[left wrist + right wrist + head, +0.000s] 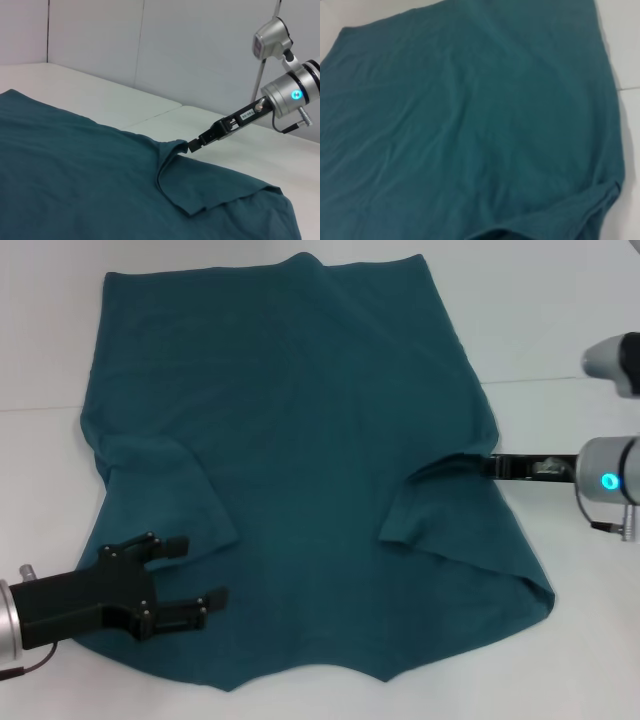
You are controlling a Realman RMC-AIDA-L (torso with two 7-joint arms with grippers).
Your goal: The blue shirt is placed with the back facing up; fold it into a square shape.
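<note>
Near: left gripper [190,580], jaws apart, empty, over left sleeve. Mid: blue shirt [300,440] flat on white table [560,330], back up. R edge: right gripper [192,145] closed on shirt by armpit. Risk: thin pinch may slip when pulled, fold skews.

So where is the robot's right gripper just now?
In the head view, the right gripper is at the right edge of the blue shirt, pinching the fabric beside the folded-in sleeve.
</note>
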